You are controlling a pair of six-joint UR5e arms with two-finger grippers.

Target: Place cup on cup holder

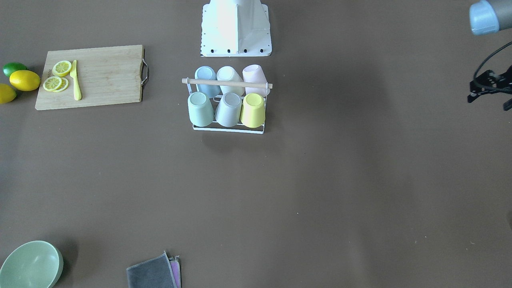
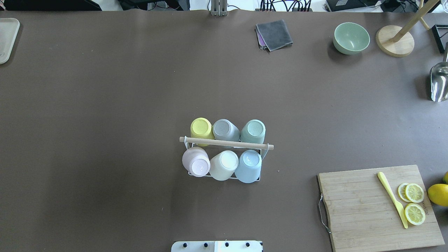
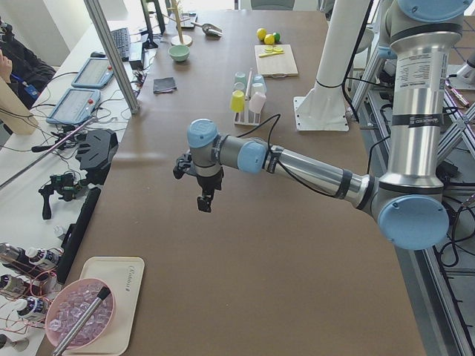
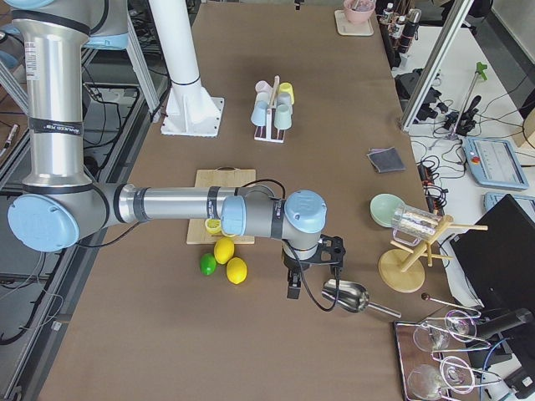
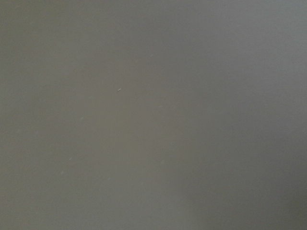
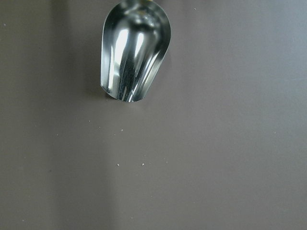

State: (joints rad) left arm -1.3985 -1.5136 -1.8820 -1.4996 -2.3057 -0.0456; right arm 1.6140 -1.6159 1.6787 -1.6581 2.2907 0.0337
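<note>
Where the cup holder (image 2: 227, 143) stands at the middle of the bench (image 2: 105, 105), before the robot's base (image 2: 217, 246), you see six inverted cups (image 2: 200, 127) on it. The left gripper (image 3: 204, 200) and right gripper (image 4: 292, 286) hang well apart from it toward opposite bench ends; both are spread wide open.

— How is the cup holder (image 2: 226, 142) set?
— It is seen upright near the middle of the brown table (image 2: 105, 105). It is a small white wire rack with a light wooden dowel handle (image 1: 227, 83) laid across the top.
— Is anything held on it?
— Six cups are carried upside down and tilted outward. Seen from overhead, a yellow cup (image 2: 201, 128), a grey cup (image 2: 225, 129) and a mint cup (image 2: 253, 130) fill the upper row. A pink cup (image 2: 196, 162), a cream cup (image 2: 225, 165) and a blue cup (image 2: 248, 166) fill the lower.
</note>
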